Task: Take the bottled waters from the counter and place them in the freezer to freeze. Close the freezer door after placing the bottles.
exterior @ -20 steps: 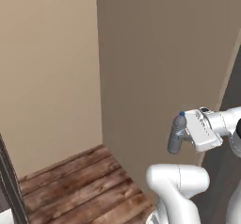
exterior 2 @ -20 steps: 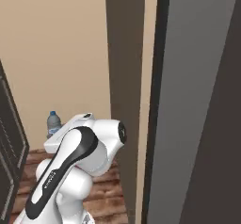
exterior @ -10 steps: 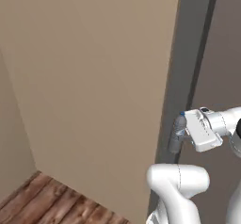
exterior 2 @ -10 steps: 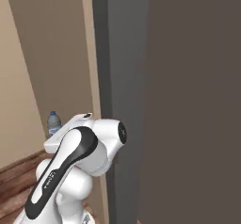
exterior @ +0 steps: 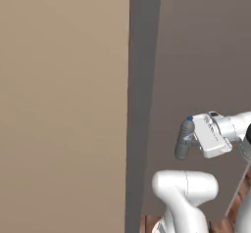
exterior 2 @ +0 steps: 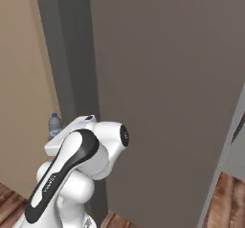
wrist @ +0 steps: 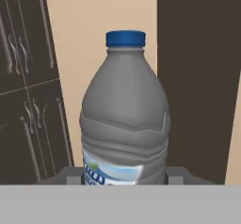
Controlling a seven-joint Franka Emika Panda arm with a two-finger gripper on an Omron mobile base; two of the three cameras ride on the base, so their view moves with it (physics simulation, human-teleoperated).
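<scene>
- the hand point(exterior: 196, 140) is clamped on the grey bottled water point(exterior: 185, 138), low on its body; in the hand view the two finger tips point(wrist: 175, 173) sit on either side of the label, and the blue cap point(wrist: 125, 38) points away from them.
- the bottle's long axis runs almost upright, cap up, with a slight lean; it juts from the front of the hand, beyond the fingers.
- the freezer point(exterior: 206, 56) stands just past the bottle as a tall dark grey slab, its edge point(exterior: 142, 104) to the bottle's left and a tan wall point(exterior: 59, 104) beyond that.
- no handle or shelf of the freezer can be seen near the hand, so i cannot tell whether the compartment is open; my guess is the bottle must come round to the front before it can go in.
</scene>
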